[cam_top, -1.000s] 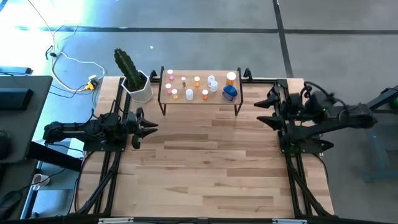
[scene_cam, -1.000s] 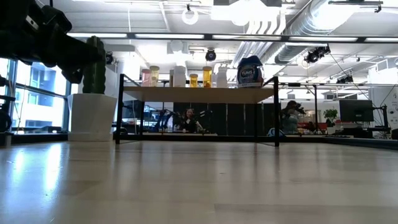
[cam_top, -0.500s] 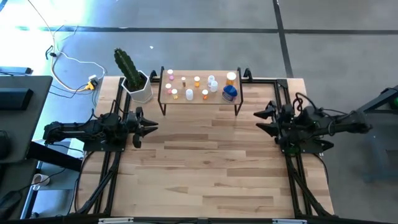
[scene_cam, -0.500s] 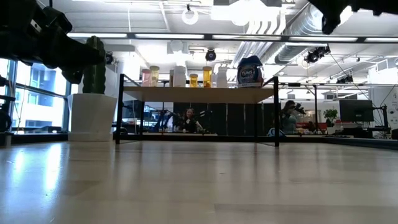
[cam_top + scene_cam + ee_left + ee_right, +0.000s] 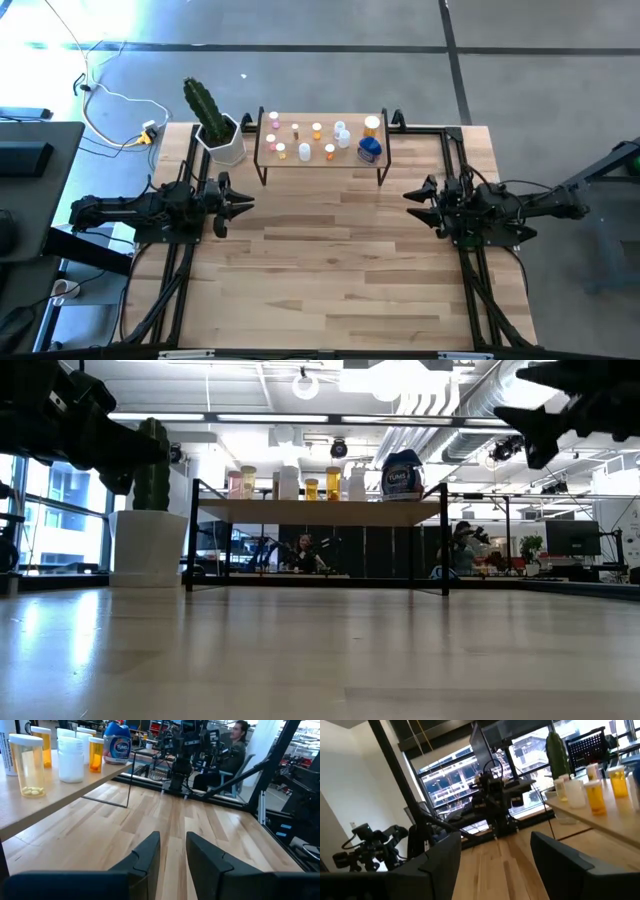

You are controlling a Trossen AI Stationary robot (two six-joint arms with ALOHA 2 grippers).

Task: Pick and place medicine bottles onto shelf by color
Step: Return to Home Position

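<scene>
While all the medicine bottles [image 5: 318,140] that I can see stand on the shelf [image 5: 345,159] at the far edge of the table [image 5: 330,280], no bottle lies on the planks, so I judge the sorting is done and only the going home remains. The pink ones are toward the left end and the blue bottle [image 5: 369,150] is at the right end; the orange and white ones are in between.

The left gripper [image 5: 240,205] hangs still above the left side, well apart from the shelf. Its fingers have only a narrow gap and hold nothing. The right gripper [image 5: 412,197] hangs over the right side of the table with its claw wide and also empty.

To do this step well, I think the right arm should fold back along its own side and never swing toward the shelf, because the blue bottle stands near that end and a touch on a thin black leg could shake every bottle. A slow and smooth move is enough. It should end in a pose that mirrors the left arm. The cactus pot [image 5: 225,143] beside the shelf is not in the way.
</scene>
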